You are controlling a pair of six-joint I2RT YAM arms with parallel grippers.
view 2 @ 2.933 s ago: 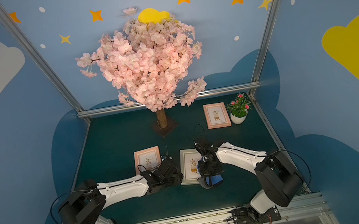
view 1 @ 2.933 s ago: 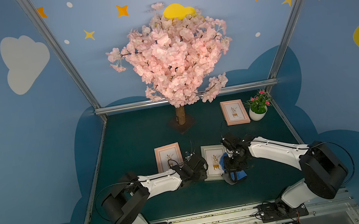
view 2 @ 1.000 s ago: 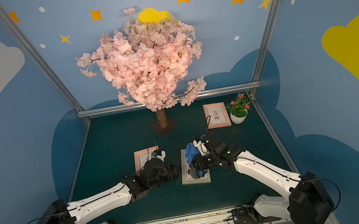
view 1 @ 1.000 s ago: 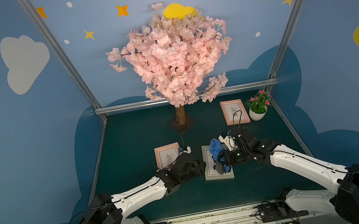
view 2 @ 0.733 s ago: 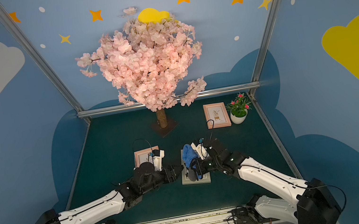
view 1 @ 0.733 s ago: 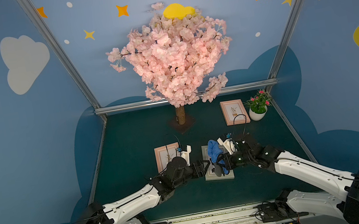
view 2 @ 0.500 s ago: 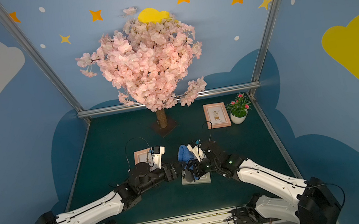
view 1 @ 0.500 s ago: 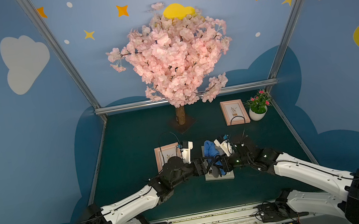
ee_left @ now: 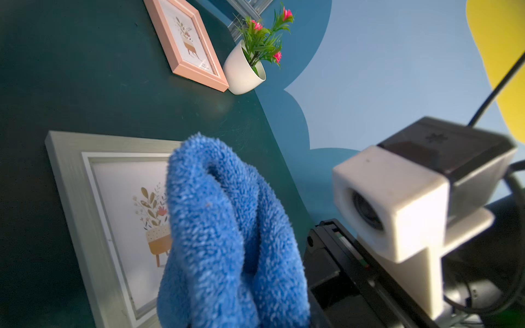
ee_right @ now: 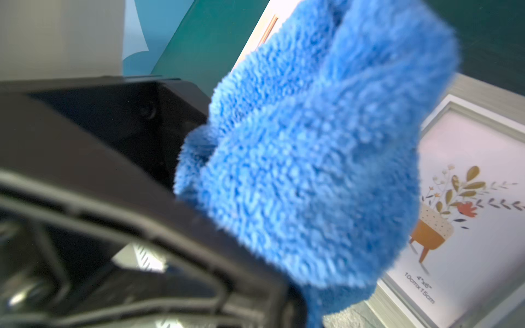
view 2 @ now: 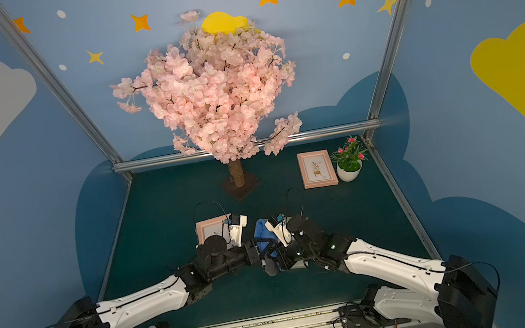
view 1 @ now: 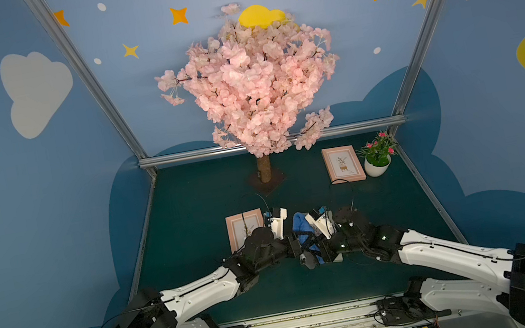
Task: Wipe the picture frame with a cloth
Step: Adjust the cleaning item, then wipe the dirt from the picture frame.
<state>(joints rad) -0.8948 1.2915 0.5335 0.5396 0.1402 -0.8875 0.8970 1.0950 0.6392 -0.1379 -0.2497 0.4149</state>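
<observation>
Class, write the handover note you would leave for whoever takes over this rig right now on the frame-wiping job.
Right gripper: shut on the cloth.
Left gripper: up against the same cloth; whether it grips cannot be told.
Cloth: bunched between the two grippers, over the silver frame, which lies flat on the table.
Done: cloth picked up and brought to the frame.
To do: press it onto the glass and wipe; no sign of a wipe yet.

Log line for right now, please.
cloth: bunched over silver frame | right gripper: shut on cloth | left gripper: at cloth, grip unclear
</observation>
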